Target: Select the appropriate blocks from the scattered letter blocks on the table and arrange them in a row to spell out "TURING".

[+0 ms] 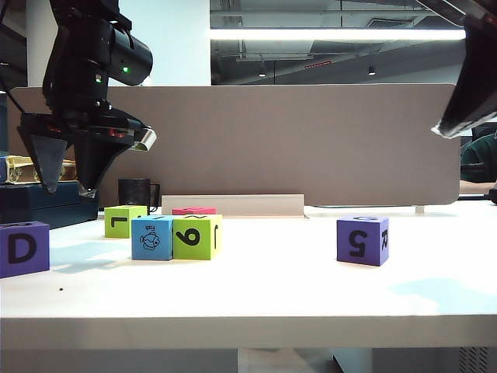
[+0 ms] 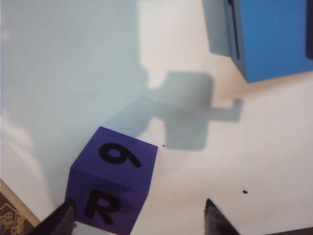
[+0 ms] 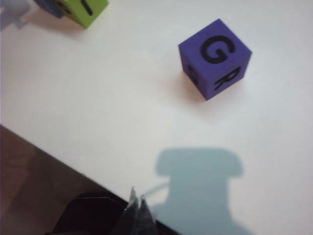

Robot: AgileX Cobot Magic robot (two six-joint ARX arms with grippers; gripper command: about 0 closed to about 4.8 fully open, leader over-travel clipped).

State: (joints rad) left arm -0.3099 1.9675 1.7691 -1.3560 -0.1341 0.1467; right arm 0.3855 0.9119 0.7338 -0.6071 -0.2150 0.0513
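- At the table's point(image 1: 256, 299) left edge we find a purple block marked D point(image 1: 23, 249) standing alone; the left wrist view shows its top marked 6 and another side marked R.
- The left gripper point(image 1: 68, 183) hangs high above the space between that block and the cluster beside it, its fingers spread apart and empty.
- Left of centre, a lime green block point(image 1: 124, 221) stands furthest back, a red block point(image 1: 194, 210) shows low at the rear, and a blue fish block point(image 1: 152, 238) touches a lime green block marked 9 point(image 1: 197, 237).
- Toward the right edge a purple block marked 5 point(image 1: 363, 240) stands well apart; its top reads G in the right wrist view.
- The right gripper point(image 3: 138, 208) is raised near the right front corner, fingers pressed together, holding nothing.
- We judge no TURING row begun; nearly all placing remains.
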